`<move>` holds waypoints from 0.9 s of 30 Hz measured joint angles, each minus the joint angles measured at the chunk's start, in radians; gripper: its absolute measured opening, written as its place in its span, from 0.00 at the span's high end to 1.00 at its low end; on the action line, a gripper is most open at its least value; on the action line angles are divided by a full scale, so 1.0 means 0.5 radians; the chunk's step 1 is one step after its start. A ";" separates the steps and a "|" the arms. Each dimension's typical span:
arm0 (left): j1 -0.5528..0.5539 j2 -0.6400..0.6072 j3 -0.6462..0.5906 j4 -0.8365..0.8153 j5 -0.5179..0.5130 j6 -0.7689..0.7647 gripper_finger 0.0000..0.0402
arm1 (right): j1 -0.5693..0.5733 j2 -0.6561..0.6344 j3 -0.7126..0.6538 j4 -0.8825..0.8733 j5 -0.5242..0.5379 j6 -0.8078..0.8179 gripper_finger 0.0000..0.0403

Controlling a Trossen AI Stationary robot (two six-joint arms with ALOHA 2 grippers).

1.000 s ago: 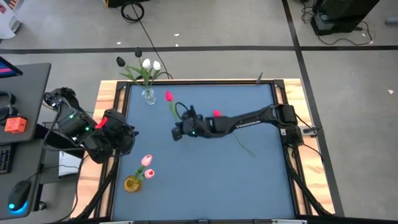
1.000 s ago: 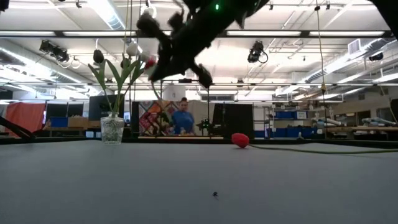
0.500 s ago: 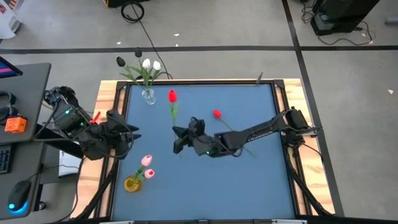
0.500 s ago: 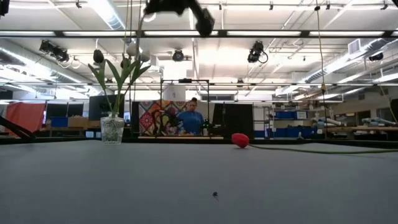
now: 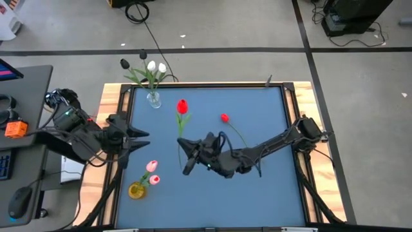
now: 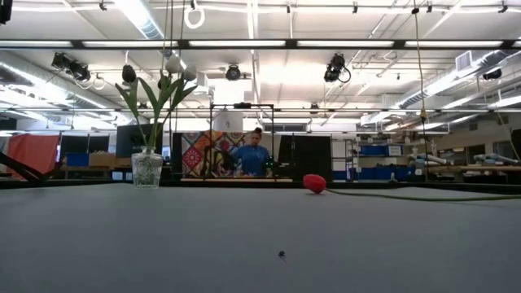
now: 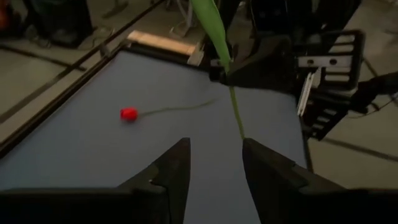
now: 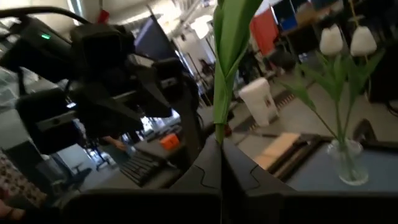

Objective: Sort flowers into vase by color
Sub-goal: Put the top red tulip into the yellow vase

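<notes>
The right gripper (image 5: 185,154) is pinching one red tulip (image 5: 182,106) mid-table; a second red tulip (image 5: 224,118) is lying nearby. The left gripper (image 5: 143,138), fingers spread, is waiting at the table's left edge.

Blue table (image 5: 270,187); on it: clear vase (image 5: 154,99); yellow vase (image 5: 136,191); red tulip (image 5: 224,118) lying flat.

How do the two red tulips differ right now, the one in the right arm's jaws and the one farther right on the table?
The held red tulip is off the table, its stem pinched in the right gripper; the loose red tulip lies flat on the blue table, untouched. In the high view the held one's head looks bigger. The left gripper waits open at the table's left edge. Both have red heads and thin green stems.
</notes>
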 joint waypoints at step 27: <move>0.164 0.054 0.002 0.209 0.189 0.140 0.58 | 0.063 -0.030 -0.201 0.518 0.029 -0.205 0.99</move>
